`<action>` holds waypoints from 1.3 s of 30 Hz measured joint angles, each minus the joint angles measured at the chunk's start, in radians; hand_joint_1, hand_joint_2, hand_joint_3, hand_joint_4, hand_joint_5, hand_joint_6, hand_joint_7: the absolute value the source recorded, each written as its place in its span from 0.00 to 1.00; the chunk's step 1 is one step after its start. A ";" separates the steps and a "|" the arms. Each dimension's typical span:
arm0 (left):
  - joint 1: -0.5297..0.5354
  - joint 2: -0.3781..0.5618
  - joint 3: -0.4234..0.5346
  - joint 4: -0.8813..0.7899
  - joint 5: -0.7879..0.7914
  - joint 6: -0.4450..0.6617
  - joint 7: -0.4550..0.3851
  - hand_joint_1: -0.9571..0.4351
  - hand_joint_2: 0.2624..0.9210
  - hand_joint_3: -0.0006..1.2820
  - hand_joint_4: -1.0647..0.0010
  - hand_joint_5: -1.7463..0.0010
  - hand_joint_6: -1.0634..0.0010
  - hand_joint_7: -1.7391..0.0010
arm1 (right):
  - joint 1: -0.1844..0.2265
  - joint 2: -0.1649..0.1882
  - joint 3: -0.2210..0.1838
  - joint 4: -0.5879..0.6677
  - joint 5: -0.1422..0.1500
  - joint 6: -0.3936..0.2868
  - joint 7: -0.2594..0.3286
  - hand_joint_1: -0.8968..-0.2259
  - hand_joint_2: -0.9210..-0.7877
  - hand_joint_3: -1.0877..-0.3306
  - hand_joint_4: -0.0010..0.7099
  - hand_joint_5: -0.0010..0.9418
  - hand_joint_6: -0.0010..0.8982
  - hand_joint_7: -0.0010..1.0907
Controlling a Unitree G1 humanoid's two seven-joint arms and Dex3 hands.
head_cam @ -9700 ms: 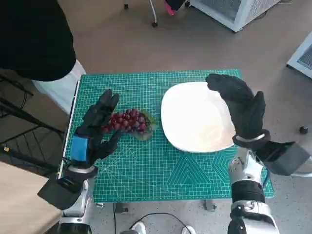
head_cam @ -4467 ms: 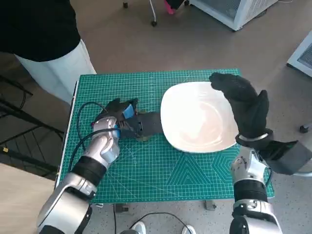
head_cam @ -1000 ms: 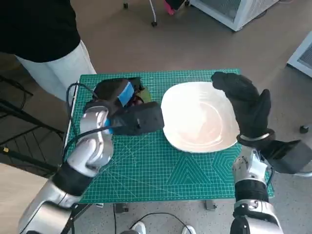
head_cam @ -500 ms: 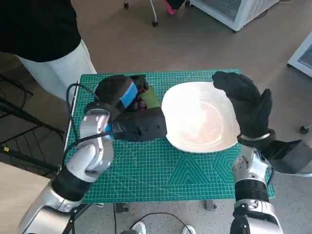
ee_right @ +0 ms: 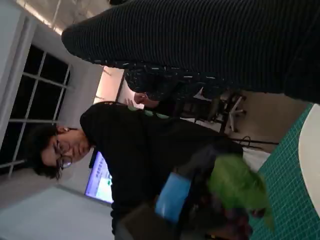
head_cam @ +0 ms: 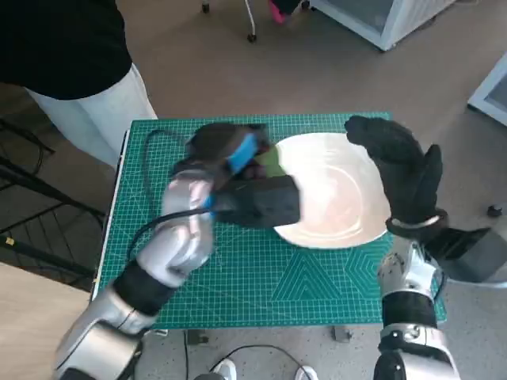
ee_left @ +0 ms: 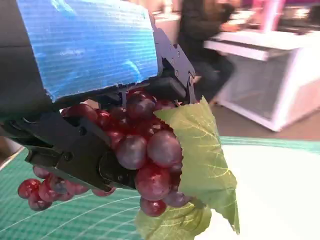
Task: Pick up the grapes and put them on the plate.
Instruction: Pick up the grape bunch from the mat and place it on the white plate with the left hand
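Green cutting mat [head_cam: 238, 293] covers the small table, with a white plate [head_cam: 341, 198] on its right half and a person in dark clothes standing off the far-left corner.

The left hand [head_cam: 230, 154] grips the grapes [ee_left: 137, 150] from the side; in the left wrist view the dark red bunch is clamped between its black fingers [ee_left: 75, 155], with a green leaf [ee_left: 205, 165] hanging free on the plate side and a small string of grapes dangling loose on the other. The bunch is carried clear of the mat, just over the plate's left edge.

The risk, as I judge it, lies in that dangling part: if the hand lets go while only at the rim, the loose end could trail onto the mat, or the whole bunch could roll off the plate's shallow edge. A squeeze this tight may also leave grapes stuck against the fingers on release.

The right hand [head_cam: 400, 174], gloved, stands over the plate's right edge with fingers apart, holding nothing; it is well clear of the plate.
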 measured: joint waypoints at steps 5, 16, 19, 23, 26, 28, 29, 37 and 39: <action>-0.084 -0.067 -0.024 0.124 -0.004 -0.040 0.001 0.83 0.85 0.35 0.57 0.15 0.59 0.50 | 0.003 -0.008 -0.008 -0.010 0.009 0.000 0.007 0.47 0.00 0.68 0.49 0.00 0.49 0.00; -0.255 -0.192 -0.037 0.454 -0.049 -0.179 0.051 0.94 0.77 0.49 0.65 0.06 0.51 0.91 | 0.006 -0.011 -0.019 -0.021 0.031 0.002 0.012 0.44 0.00 0.69 0.48 0.00 0.49 0.00; -0.285 -0.216 -0.037 0.520 -0.058 -0.208 0.072 0.95 0.79 0.48 0.66 0.06 0.49 0.92 | 0.007 -0.010 -0.019 -0.021 0.031 0.002 0.012 0.44 0.00 0.69 0.48 0.00 0.49 0.00; -0.306 -0.239 -0.036 0.573 -0.066 -0.232 0.095 0.94 0.80 0.47 0.66 0.06 0.42 0.90 | 0.010 -0.008 -0.019 -0.026 0.031 0.002 0.012 0.44 0.00 0.70 0.48 0.00 0.49 0.00; -0.308 -0.246 -0.036 0.590 -0.077 -0.249 0.109 0.94 0.83 0.45 0.66 0.06 0.38 0.90 | 0.012 -0.007 -0.019 -0.031 0.031 0.002 0.012 0.44 0.00 0.70 0.47 0.00 0.49 0.00; -0.308 -0.249 -0.037 0.599 -0.082 -0.260 0.115 0.94 0.84 0.43 0.66 0.06 0.38 0.89 | 0.014 -0.007 -0.019 -0.033 0.032 0.002 0.011 0.44 0.00 0.70 0.47 0.00 0.49 0.00; -0.308 -0.250 -0.037 0.603 -0.083 -0.265 0.118 0.94 0.85 0.43 0.67 0.06 0.37 0.89 | 0.015 -0.007 -0.019 -0.034 0.032 0.002 0.011 0.44 0.00 0.70 0.47 0.00 0.49 0.00; -0.310 -0.253 -0.038 0.642 -0.086 -0.296 0.133 0.94 0.87 0.41 0.67 0.06 0.34 0.88 | 0.022 -0.006 -0.018 -0.040 0.031 -0.001 0.004 0.46 0.00 0.69 0.46 0.00 0.49 0.00; -0.311 -0.253 -0.038 0.656 -0.086 -0.300 0.133 0.94 0.89 0.40 0.67 0.07 0.35 0.85 | 0.023 -0.006 -0.018 -0.041 0.031 -0.003 -0.001 0.47 0.00 0.69 0.46 0.00 0.49 0.00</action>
